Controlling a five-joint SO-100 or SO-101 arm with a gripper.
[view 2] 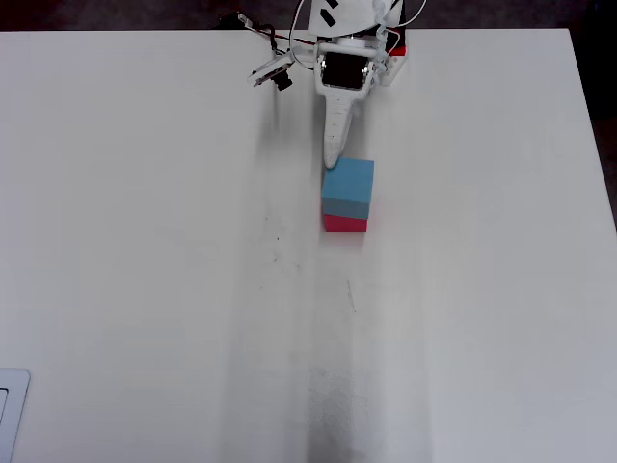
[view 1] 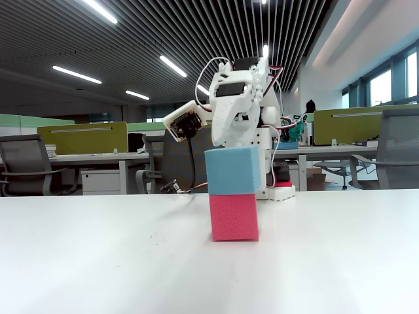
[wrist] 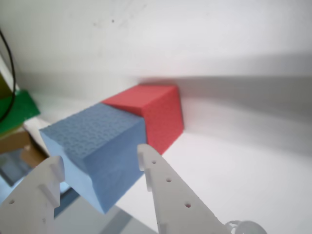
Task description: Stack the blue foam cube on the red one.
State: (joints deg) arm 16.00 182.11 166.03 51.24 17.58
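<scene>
The blue foam cube rests on top of the red one, shifted slightly to the left in the fixed view. The stack stands on the white table, also in the overhead view, with blue over red. In the wrist view the blue cube fills the lower left and the red one lies beyond it. My gripper is open, its white fingers on either side of the blue cube's near corner. Whether they touch it I cannot tell. It comes from behind the stack.
The arm's base stands at the table's far edge with cables and a small camera beside it. The white table stretches around the stack. Office desks and chairs stand behind. A green object lies off the table's edge.
</scene>
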